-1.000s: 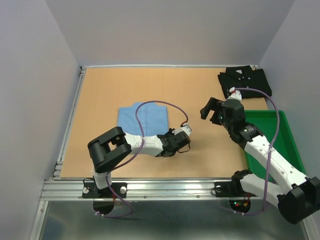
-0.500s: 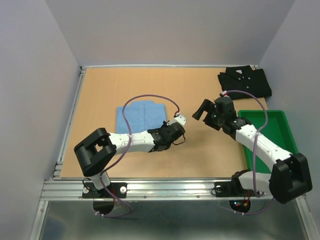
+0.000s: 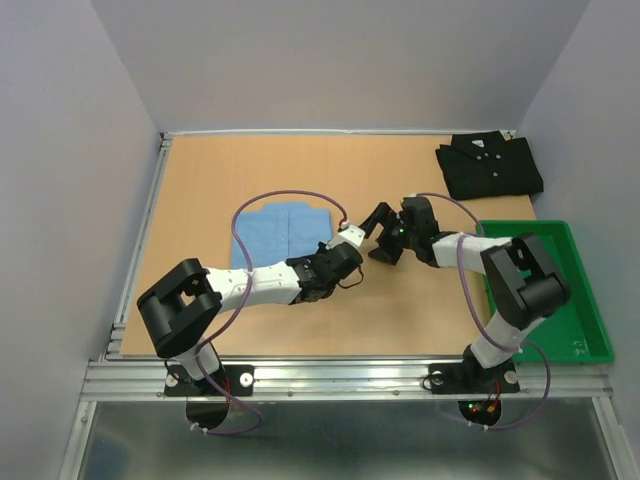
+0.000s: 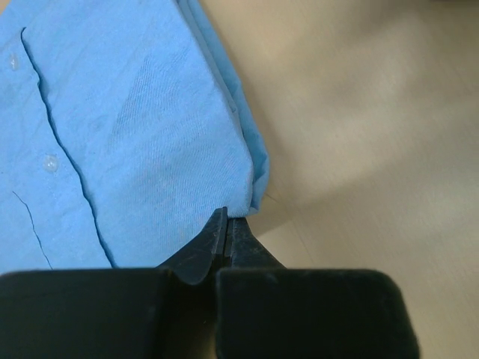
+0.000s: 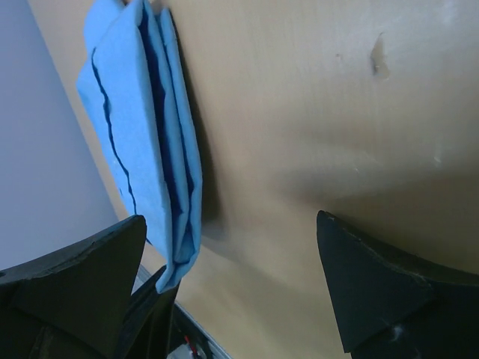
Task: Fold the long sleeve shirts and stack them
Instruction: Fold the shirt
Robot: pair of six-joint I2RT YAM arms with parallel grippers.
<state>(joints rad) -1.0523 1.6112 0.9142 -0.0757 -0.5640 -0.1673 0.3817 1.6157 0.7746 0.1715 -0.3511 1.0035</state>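
The light blue shirt lies folded on the wooden table, left of middle; it also shows in the left wrist view and edge-on in the right wrist view. My left gripper is shut, its tips touching the shirt's near right corner. My right gripper is wide open and empty, low over bare table just right of that shirt; in its own view it faces the shirt's folded edge. The black shirt lies folded at the far right corner.
A green plastic tray sits at the right edge, beside the right arm. The two grippers are close together near the middle of the table. White walls close in the table at the back and both sides.
My left gripper has risen a little at the blue shirt's corner. My right gripper has come down and left, from near the tray to just right of the blue shirt.
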